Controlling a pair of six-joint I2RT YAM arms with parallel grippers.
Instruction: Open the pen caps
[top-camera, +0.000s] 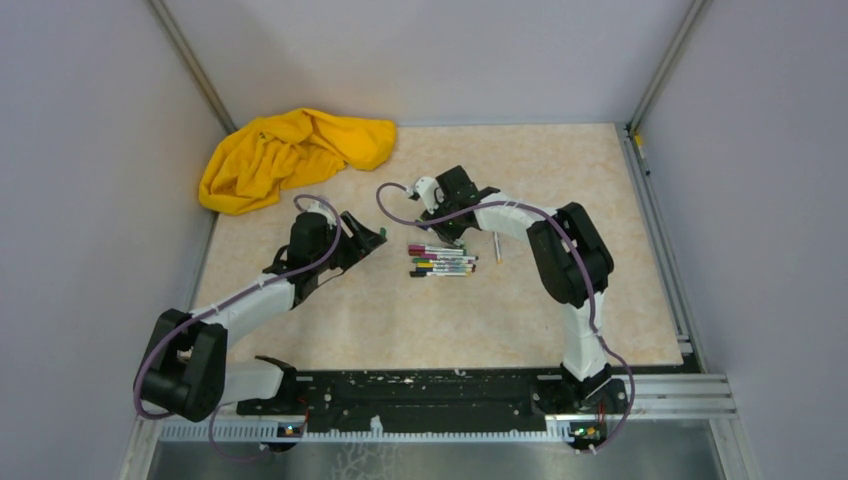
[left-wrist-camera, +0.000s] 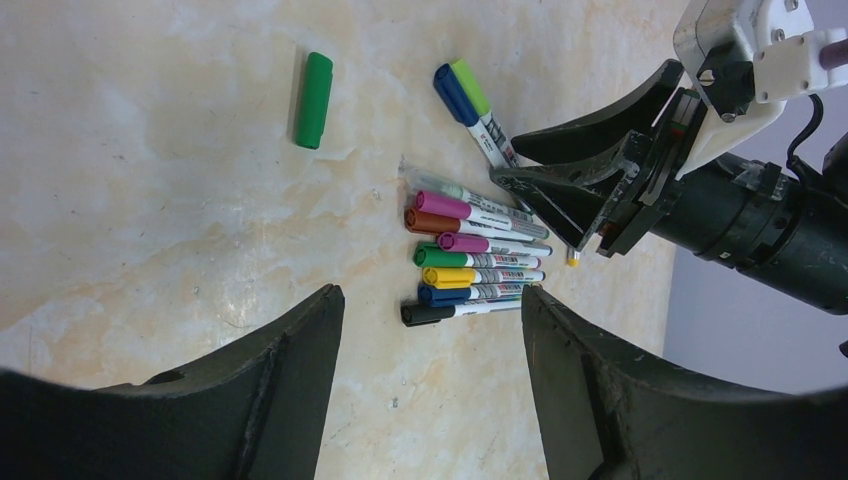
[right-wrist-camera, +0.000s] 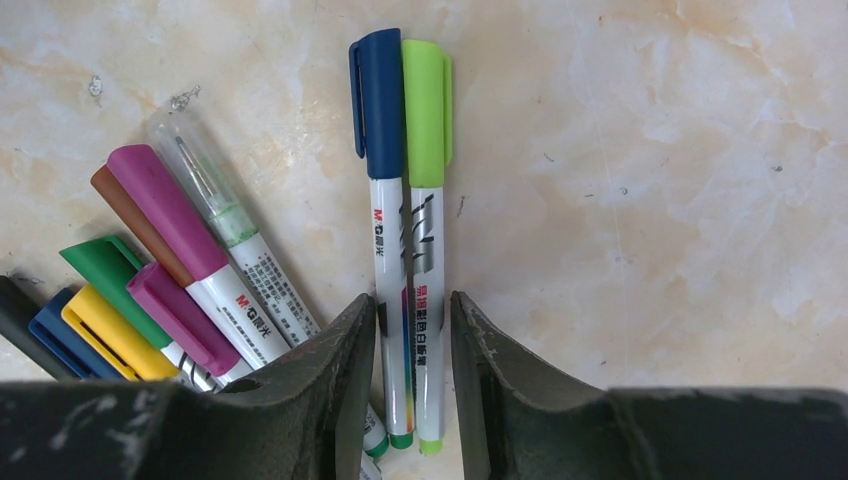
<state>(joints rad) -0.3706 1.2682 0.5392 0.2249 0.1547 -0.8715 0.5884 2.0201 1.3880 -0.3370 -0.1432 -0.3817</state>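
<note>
Capped, in the main: a dark blue cap (right-wrist-camera: 377, 100) and a lime cap (right-wrist-camera: 425, 110) side by side on two pens (right-wrist-camera: 392, 270) lying parallel and touching on the table (right-wrist-camera: 650, 200), set a little apart from the rest. Just beside that pair, a fanned bundle of pens (left-wrist-camera: 480, 260) with caps in pink, brown, purple, green, yellow, blue and black, plus one under a clear cap, all the capped ends pointing the same way. Well apart from the bundle, alone on the bare surface, a loose green cap (left-wrist-camera: 313, 100) with no barrel in it. Straddling the barrels of the blue and lime pair, low at the table: the right gripper (right-wrist-camera: 412, 340), narrowed to barely more than the two barrels together, one finger against the blue pen's barrel, a sliver of gap beside the lime one. Impossible to tell whether squeezing or merely flanking. Facing it from across the bundle, raised above the table: the left gripper (left-wrist-camera: 430, 390), spread wide, nothing between its fingers. Farther back on the left, by the wall, a crumpled yellow cloth (top-camera: 290, 155).
</note>
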